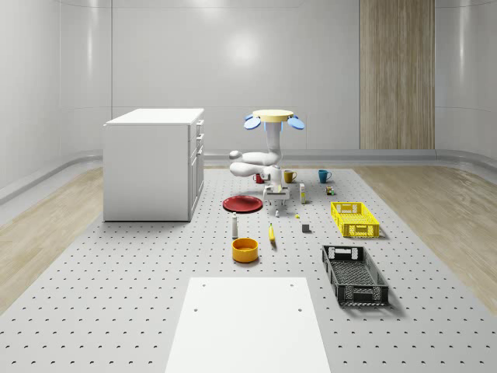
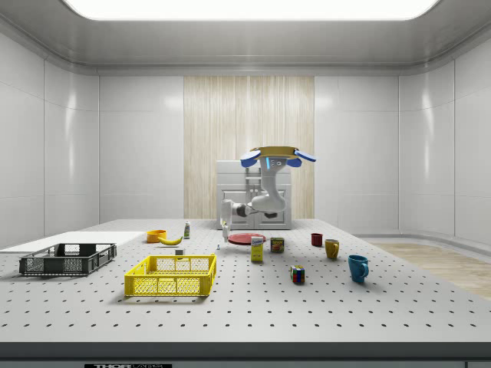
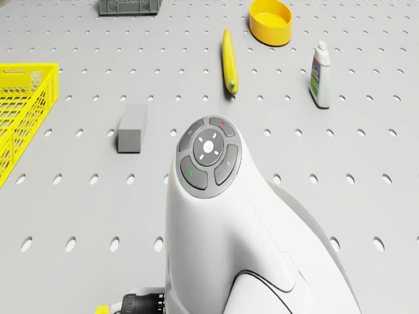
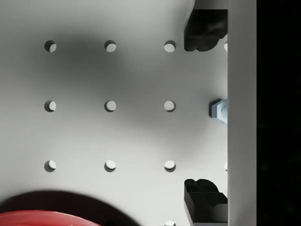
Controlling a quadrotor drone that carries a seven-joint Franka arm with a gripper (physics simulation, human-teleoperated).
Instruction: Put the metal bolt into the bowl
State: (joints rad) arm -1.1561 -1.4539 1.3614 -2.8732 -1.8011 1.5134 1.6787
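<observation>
I hover above the bench's middle, beside the red plate (image 1: 243, 203). My gripper (image 4: 205, 113) hangs fingers spread, empty, straddling the metal bolt (image 4: 218, 110) lying on the bench. The bowl (image 1: 245, 249) sits well apart, toward the front edge.

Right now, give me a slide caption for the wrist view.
Open gripper poised above the perforated table, metal bolt between its jaws, red plate alongside.
</observation>
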